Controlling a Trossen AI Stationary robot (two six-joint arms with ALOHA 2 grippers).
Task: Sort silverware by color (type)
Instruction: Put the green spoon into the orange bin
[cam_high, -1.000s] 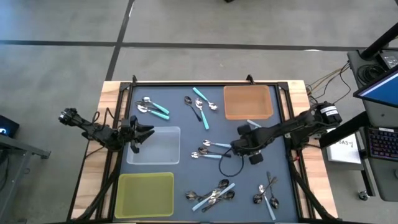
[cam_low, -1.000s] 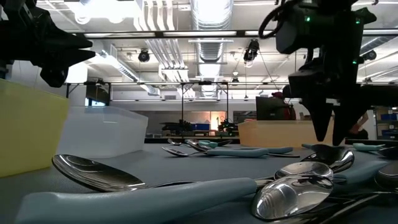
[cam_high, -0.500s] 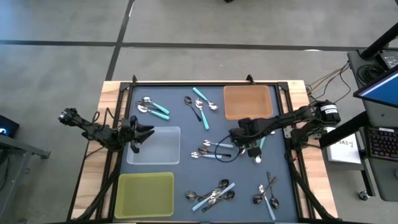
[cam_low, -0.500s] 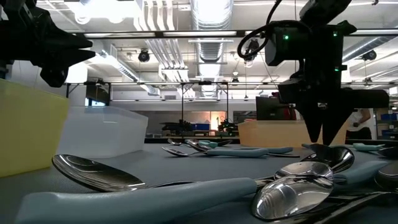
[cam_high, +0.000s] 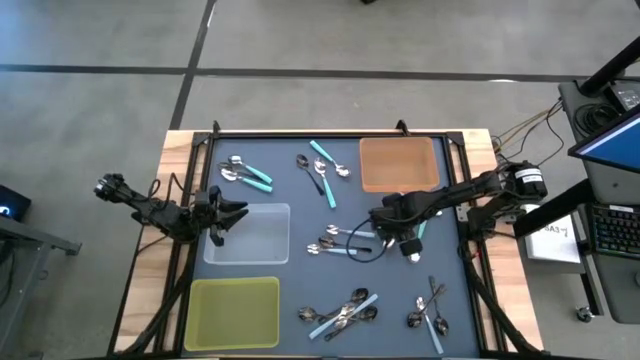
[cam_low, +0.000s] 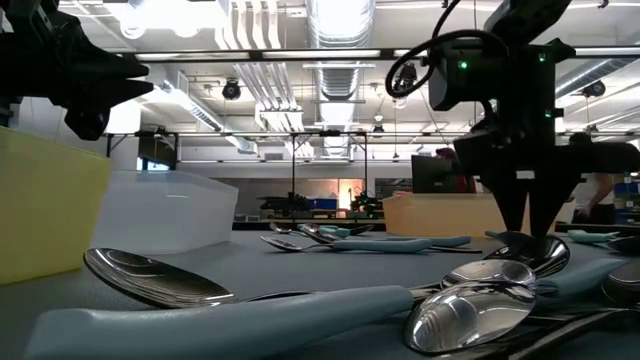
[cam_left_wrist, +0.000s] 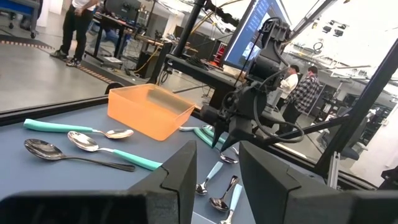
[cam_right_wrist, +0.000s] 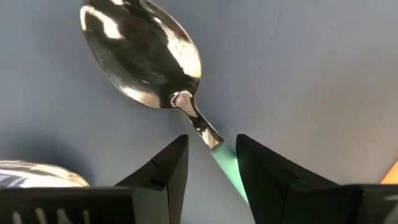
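Spoons lie in loose groups on the dark mat: at the far left (cam_high: 245, 174), far middle (cam_high: 322, 168), centre (cam_high: 338, 240), near middle (cam_high: 340, 312) and near right (cam_high: 430, 310). My right gripper (cam_high: 390, 230) points straight down, open, over a teal-handled spoon (cam_right_wrist: 143, 56) at the centre right. In the right wrist view its fingers stand on either side of that spoon's neck (cam_right_wrist: 200, 129); I see no touch. My left gripper (cam_high: 235, 210) waits level and open over the clear tray's left edge.
An orange tray (cam_high: 398, 163) stands at the far right. A clear tray (cam_high: 250, 233) sits at the left and a yellow-green tray (cam_high: 232, 312) at the near left. Black frame rails run along the table's edges. People stand in the room beyond the table.
My right gripper has swung a little toward the table's far edge and turned about its downward-pointing axis, staying open above the centre-right spoons. No spoon has moved.
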